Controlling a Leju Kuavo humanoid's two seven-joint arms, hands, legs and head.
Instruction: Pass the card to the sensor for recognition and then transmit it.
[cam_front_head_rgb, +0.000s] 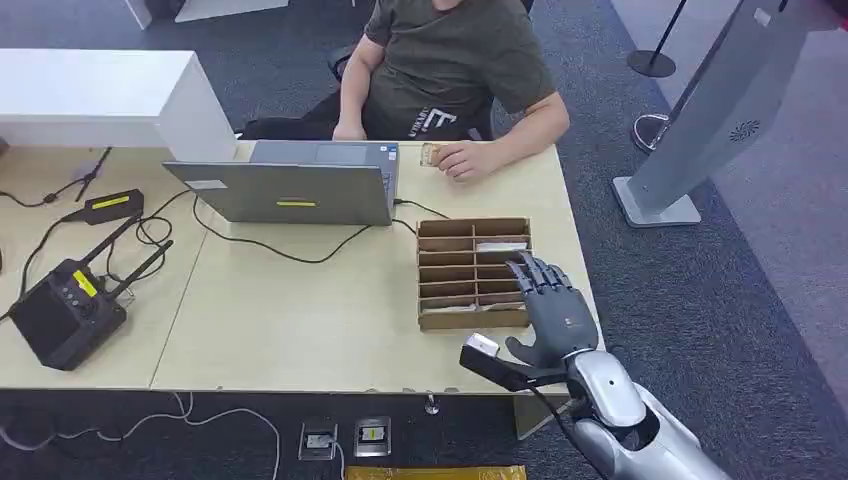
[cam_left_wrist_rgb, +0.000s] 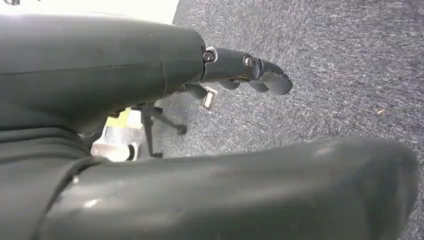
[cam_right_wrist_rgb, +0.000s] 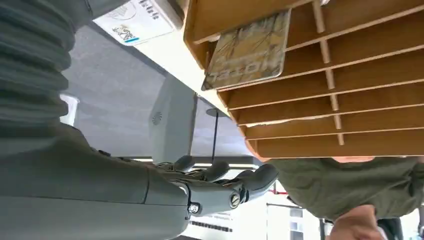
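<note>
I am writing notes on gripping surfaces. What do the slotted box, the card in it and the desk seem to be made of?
Slotted box: probably thin wood or fibreboard, matt brown, with flat cut dividers and plain edges.
Card: likely plastic or coated paper; printed face with a slight sheen, thin and flat.
Desk: looks like laminate board, smooth pale beige, uniform with no clear grain.

Dark blue-grey carpet (cam_front_head_rgb: 760, 270) underfoot. Pale wooden table (cam_front_head_rgb: 300, 320) across the middle, a white cabinet (cam_front_head_rgb: 100, 95) beyond its far left corner. Grey slanted floor stand (cam_front_head_rgb: 700, 130) off the table's right edge, stanchion bases (cam_front_head_rgb: 652, 62) behind it.
</note>
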